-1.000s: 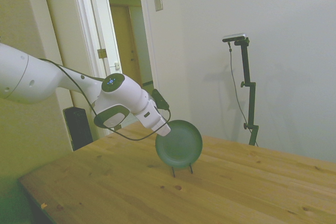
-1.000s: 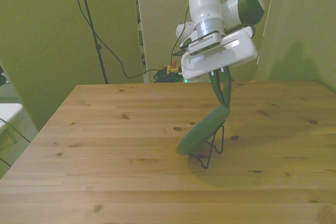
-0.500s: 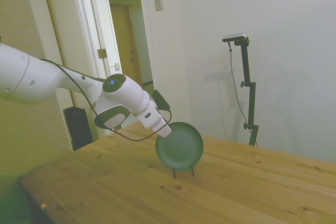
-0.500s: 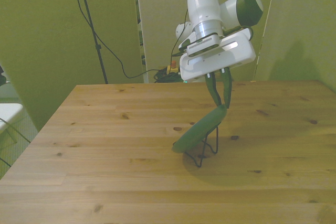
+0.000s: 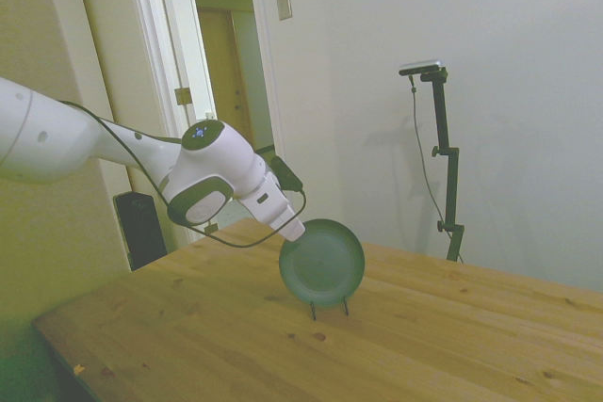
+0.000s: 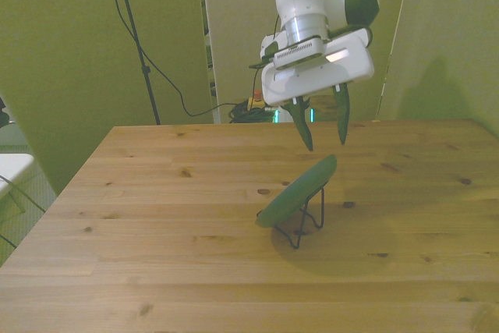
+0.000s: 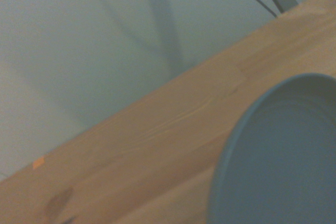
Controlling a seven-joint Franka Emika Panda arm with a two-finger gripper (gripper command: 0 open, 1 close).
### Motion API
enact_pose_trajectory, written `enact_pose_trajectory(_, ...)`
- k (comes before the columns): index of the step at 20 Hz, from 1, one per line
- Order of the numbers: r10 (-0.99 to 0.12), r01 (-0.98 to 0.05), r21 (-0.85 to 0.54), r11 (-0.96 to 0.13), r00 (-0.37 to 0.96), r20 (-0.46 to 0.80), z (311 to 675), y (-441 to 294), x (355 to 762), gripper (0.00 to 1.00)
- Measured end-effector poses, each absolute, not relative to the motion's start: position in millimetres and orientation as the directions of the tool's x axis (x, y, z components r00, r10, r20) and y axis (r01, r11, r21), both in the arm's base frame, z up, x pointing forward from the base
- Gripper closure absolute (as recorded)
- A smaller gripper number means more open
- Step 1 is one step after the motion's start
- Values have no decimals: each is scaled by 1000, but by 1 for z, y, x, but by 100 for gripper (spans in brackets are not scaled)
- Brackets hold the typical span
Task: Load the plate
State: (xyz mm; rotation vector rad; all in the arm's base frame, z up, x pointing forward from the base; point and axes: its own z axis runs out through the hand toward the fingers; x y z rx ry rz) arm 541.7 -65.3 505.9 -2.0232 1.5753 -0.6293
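The arm (image 5: 57, 143) is glossy white, built of rounded, bulging segments with dark green-grey inset panels at the joints. A small ring of blue light sits on a dark round cap (image 5: 202, 133) atop the wrist joint. A thin black cable (image 5: 141, 162) runs loosely along the arm. The end effector (image 6: 321, 132) has a white, flat, boxy body with a ribbed metal collar above it and two slim dark green fingers (image 6: 303, 129).

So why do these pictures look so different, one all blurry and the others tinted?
Wrist view: soft and out of focus, with the round dark green plate a hazy blue-grey curve. Front view: sharp but strongly yellow-green, with the plate's shadow on the wooden table. Side view: dim and cool-toned.
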Motion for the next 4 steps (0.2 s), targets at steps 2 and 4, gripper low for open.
enact_pose_trajectory(2, -966, -774, -593, -222, 255, 28, 533, -68, 522, 0)
enact_pose_trajectory(4, -952, -815, -519, -260, 306, -4, 548, -67, 500, 0)
